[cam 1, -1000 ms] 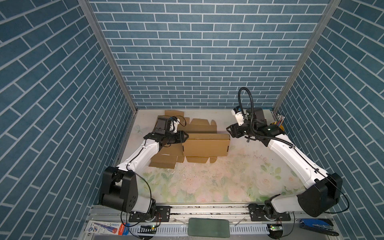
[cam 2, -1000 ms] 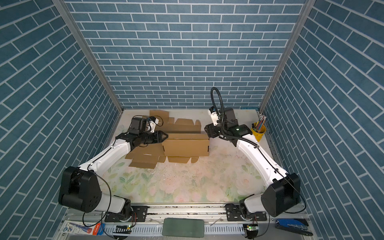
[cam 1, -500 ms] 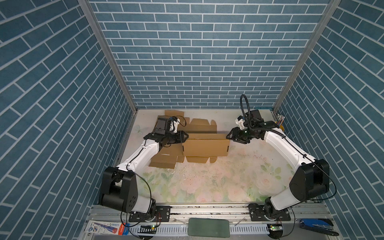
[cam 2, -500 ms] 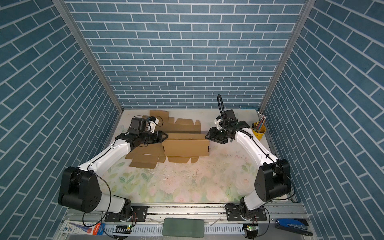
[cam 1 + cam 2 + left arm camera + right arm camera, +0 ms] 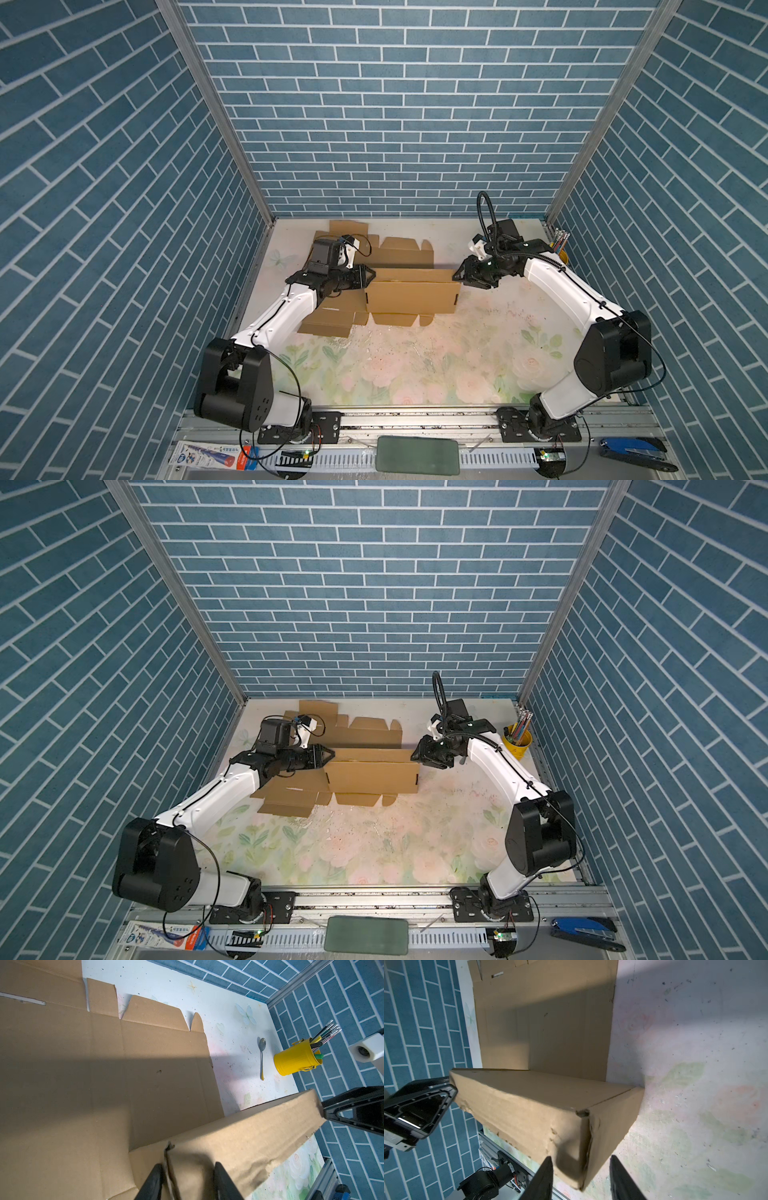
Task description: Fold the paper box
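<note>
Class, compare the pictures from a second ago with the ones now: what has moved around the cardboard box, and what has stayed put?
The right gripper came down and in to the right end of the box; its open jaws now straddle that corner, not yet gripping. The left gripper stayed at the left end, and the box has not shifted.

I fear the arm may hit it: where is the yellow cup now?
In a top view the yellow cup stands in the far right corner of the table, just beyond the right arm; the left wrist view shows a spoon beside it.
</note>
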